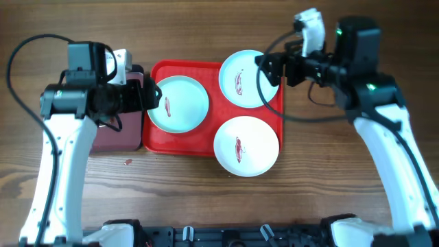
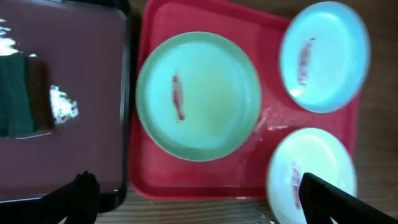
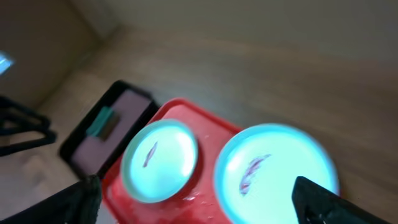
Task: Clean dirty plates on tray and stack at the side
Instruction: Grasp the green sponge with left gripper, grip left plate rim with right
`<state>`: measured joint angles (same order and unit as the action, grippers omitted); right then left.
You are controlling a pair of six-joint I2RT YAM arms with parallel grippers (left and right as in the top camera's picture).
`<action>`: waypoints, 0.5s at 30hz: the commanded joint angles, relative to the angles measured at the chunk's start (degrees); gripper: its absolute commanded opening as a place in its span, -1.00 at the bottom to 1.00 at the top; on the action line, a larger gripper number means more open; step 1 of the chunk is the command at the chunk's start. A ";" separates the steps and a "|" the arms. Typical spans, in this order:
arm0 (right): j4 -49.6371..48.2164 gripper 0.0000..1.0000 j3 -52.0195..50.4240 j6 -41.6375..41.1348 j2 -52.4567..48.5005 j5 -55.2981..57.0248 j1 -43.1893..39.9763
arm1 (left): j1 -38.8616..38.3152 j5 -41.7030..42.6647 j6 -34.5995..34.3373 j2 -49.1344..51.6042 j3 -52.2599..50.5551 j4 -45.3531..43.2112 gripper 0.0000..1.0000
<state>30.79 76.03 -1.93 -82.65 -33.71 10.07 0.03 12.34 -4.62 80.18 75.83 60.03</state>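
Three pale plates (image 1: 177, 103), red-smeared, flat on red tray (image 1: 185, 145); two partly past its rim

A brown wood-grain table (image 1: 322, 185) carries everything, its planks running left to right in the overhead view. Two trays lie flat on it, side by side and touching or nearly so along their long edges: a large bright red rectangular plastic tray (image 1: 208, 74) with rounded corners and a raised rim, near the table's middle, and a smaller dark maroon rectangular tray with a black rim (image 1: 115, 137) just to its left. A small red fleck (image 1: 126, 162) sits on the bare wood just in front of the maroon tray. One round pale mint-white plate (image 1: 245, 145) juts past the red tray's near rim, out over the wood; whether it touches the table cannot be told
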 commanded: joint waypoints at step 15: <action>-0.28 0.54 1.09 -17.81 -17.40 32.39 21.14 | 0.85 -30.91 -10.62 17.33 1.22 -4.11 1.00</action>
<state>31.81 76.03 -17.54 -96.03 -3.60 28.71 0.05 -14.98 -14.15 97.65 76.01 56.31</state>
